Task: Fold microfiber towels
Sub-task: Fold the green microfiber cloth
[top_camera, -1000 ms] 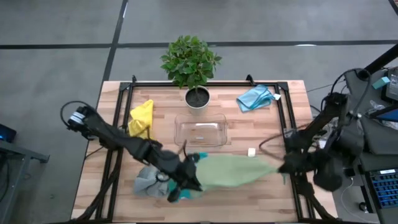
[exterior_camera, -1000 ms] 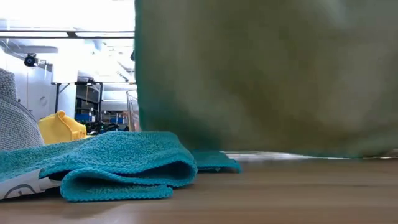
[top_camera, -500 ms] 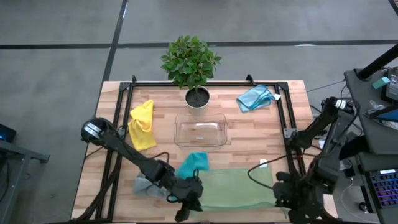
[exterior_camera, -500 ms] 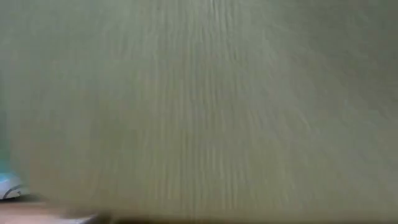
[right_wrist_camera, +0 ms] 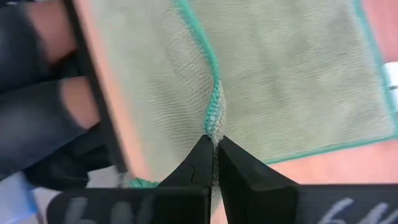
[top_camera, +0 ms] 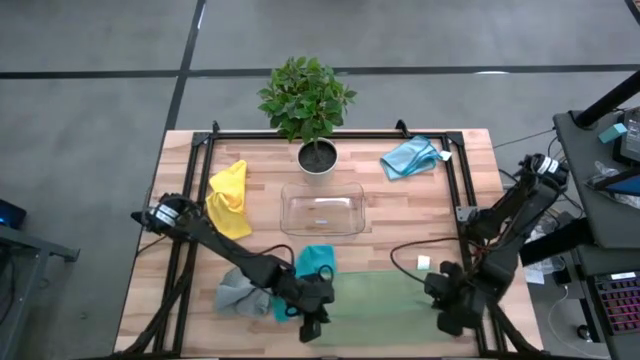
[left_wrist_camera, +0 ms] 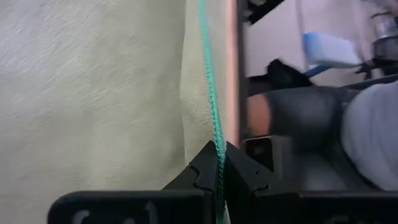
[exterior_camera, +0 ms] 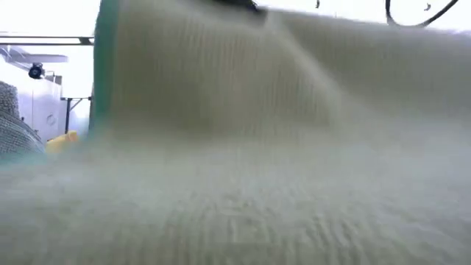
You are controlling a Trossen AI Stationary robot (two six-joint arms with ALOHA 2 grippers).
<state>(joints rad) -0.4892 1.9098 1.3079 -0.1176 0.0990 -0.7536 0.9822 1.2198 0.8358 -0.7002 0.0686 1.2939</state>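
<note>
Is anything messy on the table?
Yes. The grey towel and teal towel lie crumpled by the left claw, and the yellow and blue ones are bunched up, unfolded.

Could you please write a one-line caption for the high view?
Left gripper and right gripper pinch the sage green towel, stretched flat at the table's near edge.

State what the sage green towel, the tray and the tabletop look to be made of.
Sage green towel: soft matte knit cloth, fine ribbed weave, teal stitched edging; probably microfiber.
Tray: clear glossy plastic, the wood shows through it.
Tabletop: light wooden boards with visible grain.
</note>
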